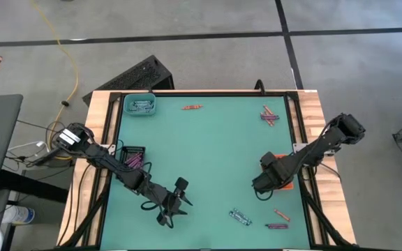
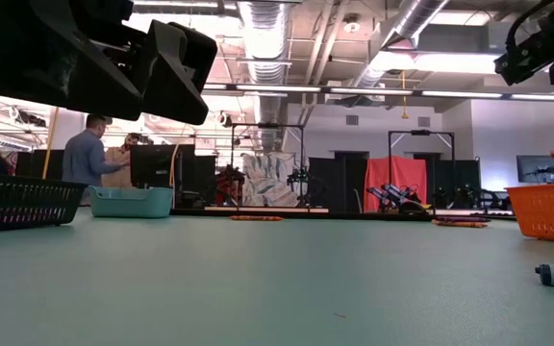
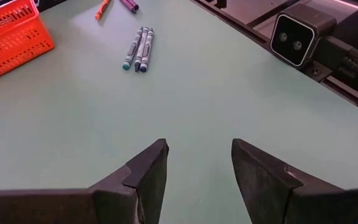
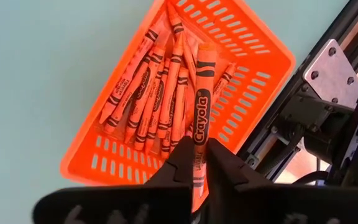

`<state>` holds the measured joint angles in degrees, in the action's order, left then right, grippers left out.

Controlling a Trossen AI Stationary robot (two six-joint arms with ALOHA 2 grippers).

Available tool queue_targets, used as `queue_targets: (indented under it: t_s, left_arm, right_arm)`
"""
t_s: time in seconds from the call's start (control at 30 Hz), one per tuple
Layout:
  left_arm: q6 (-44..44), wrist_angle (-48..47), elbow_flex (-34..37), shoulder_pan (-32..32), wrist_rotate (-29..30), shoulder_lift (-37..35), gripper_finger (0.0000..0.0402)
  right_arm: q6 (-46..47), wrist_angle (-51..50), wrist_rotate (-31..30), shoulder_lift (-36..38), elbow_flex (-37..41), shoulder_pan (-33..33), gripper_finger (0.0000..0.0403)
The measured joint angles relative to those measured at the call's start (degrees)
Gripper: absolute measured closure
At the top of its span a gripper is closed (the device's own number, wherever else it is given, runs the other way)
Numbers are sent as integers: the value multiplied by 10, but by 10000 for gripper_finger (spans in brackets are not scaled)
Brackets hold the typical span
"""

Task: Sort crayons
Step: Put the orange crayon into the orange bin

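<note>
Green desk (image 1: 208, 153); right gripper (image 4: 202, 163) fingers pinch an orange crayon (image 4: 200, 115) lengthwise right above the orange tray (image 4: 253, 56); left gripper (image 3: 197, 171) spread, empty.

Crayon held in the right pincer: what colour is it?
Orange, with black Crayola lettering, the crayon held above the orange tray; it shows best in the right wrist view.

You have open mat (image 1: 208, 153) across the middle, between the left gripper (image 1: 175, 202) and the right gripper (image 1: 265, 183). Loose crayons lie near the front edge (image 1: 241, 217), at the back (image 1: 191, 107) and in the back right corner (image 1: 269, 116). The teal tray (image 1: 139, 105), black tray (image 1: 132, 155) and orange tray (image 4: 241, 37) crowd the side edges.
</note>
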<state>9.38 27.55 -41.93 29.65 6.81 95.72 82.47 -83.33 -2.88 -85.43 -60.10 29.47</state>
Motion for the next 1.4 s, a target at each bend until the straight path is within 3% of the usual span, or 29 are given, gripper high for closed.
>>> queue_targets:
  t_s: [0.2, 0.5, 0.77, 0.97, 1.2, 1.4]
  left_arm:
    - [-1, -1, 0, 0, 0, 0, 233]
    - [-7, -4, 0, 0, 0, 0, 233]
    - [-12, -8, 0, 0, -1, 0, 233]
    - [-11, 5, 0, 0, 0, 0, 233]
    - [-15, 7, 0, 0, 0, 0, 233]
    - [-18, 12, 0, 0, 0, 0, 233]
  right_arm:
    - [10, 0, 3, 0, 0, 1, 335]
    - [11, 5, -3, 0, -12, 25, 323]
    - [24, 77, -16, 0, -77, 123, 323]
    - [121, 182, -16, -1, -79, 210, 323]
    - [273, 220, -58, -9, -79, 305, 323]
    - [278, 240, -49, -71, -79, 341, 324]
